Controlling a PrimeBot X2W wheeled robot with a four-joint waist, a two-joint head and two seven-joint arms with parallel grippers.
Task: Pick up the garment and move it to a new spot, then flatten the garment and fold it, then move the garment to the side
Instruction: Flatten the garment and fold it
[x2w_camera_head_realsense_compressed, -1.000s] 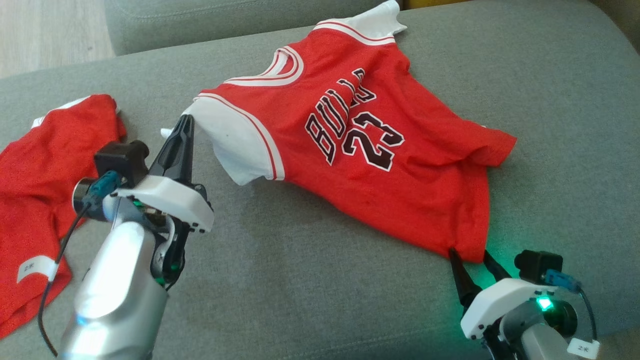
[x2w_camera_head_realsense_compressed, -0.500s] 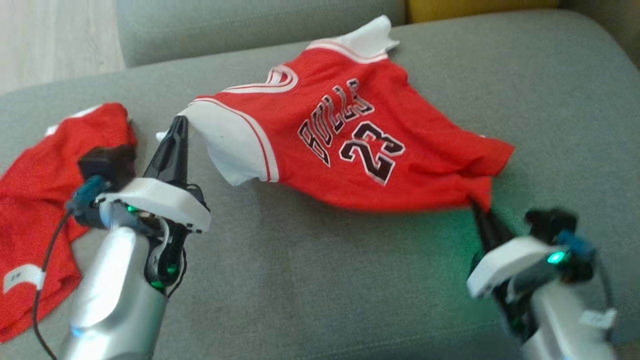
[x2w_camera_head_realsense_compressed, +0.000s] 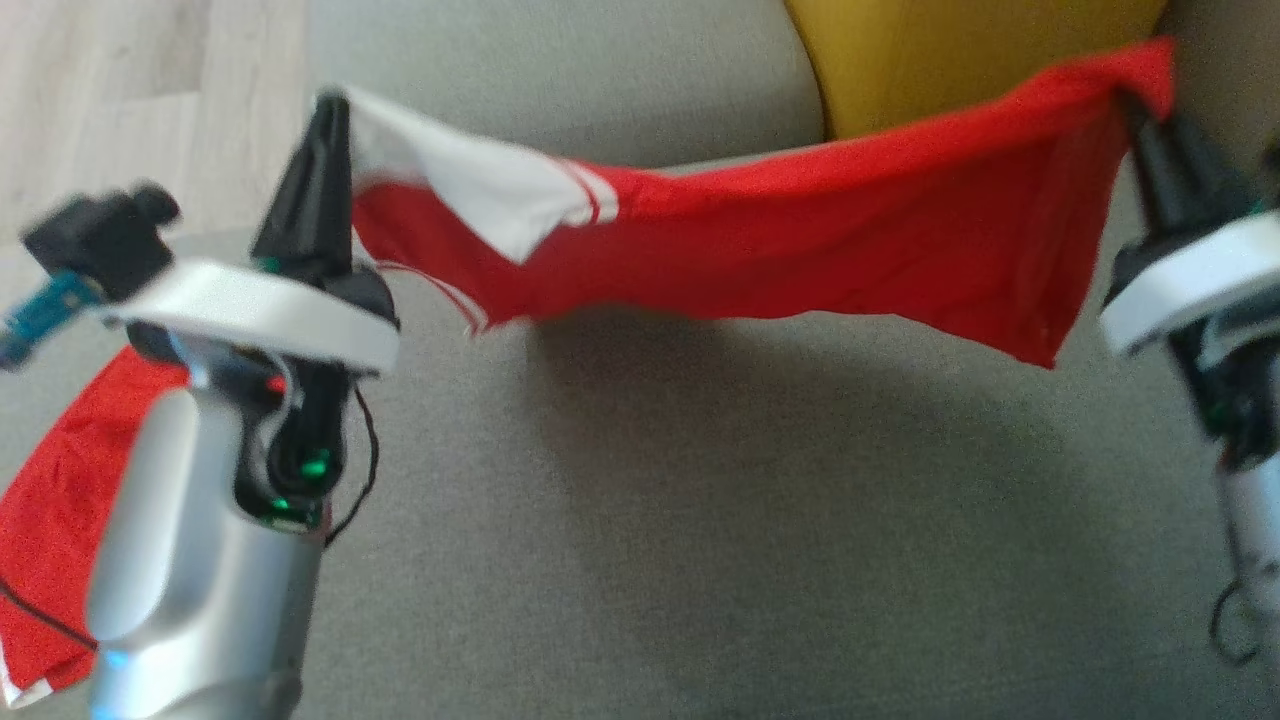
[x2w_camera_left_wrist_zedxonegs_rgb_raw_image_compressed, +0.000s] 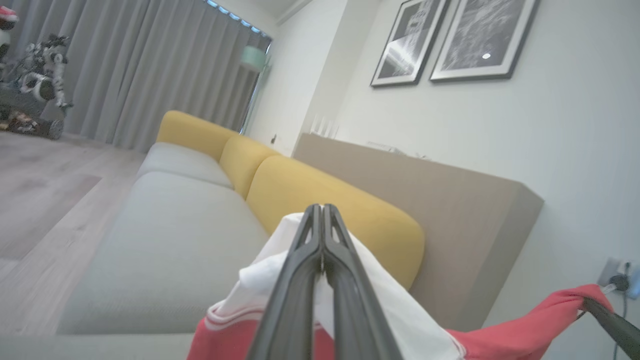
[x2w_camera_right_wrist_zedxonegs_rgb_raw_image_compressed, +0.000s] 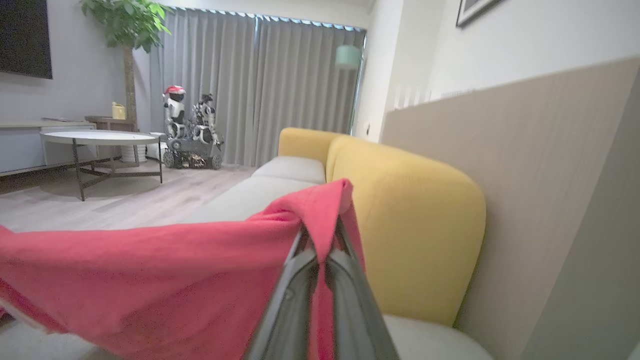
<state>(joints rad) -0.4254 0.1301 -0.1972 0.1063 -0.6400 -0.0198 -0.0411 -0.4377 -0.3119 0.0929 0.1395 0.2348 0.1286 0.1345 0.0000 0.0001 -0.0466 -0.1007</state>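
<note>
Since a second ago the jersey (x2w_camera_head_realsense_compressed: 800, 230) has left the sofa seat (x2w_camera_head_realsense_compressed: 700, 520). Then it lay spread on the cushion with the right gripper's jaws apart at its hem corner; now both arms are raised and the cloth hangs in the air between them. The head camera has also shifted, so we do not log the rest of the change as movement of things. Left gripper (x2w_camera_head_realsense_compressed: 328, 105): closed tight on the white sleeve (x2w_camera_head_realsense_compressed: 480, 190). In the left wrist view its two fingers (x2w_camera_left_wrist_zedxonegs_rgb_raw_image_compressed: 295, 290) meet along their length with white fabric pinched between them. Right gripper (x2w_camera_head_realsense_compressed: 1135, 100): closed as well, clamping the red hem corner (x2w_camera_head_realsense_compressed: 1145, 65). In the right wrist view red cloth drapes over and between the fingers (x2w_camera_right_wrist_zedxonegs_rgb_raw_image_compressed: 290, 310), hiding the tips. The jersey is stretched roughly level from left to right and sags slightly in the middle. It is clear of the seat, over its rear part and in front of the yellow back cushion (x2w_camera_head_realsense_compressed: 950, 70). Its shadow (x2w_camera_head_realsense_compressed: 760, 400) falls on the seat below. A second red garment (x2w_camera_head_realsense_compressed: 60, 500) lies flat at the seat's left edge, partly behind the left forearm, well apart from the lifted jersey.
</note>
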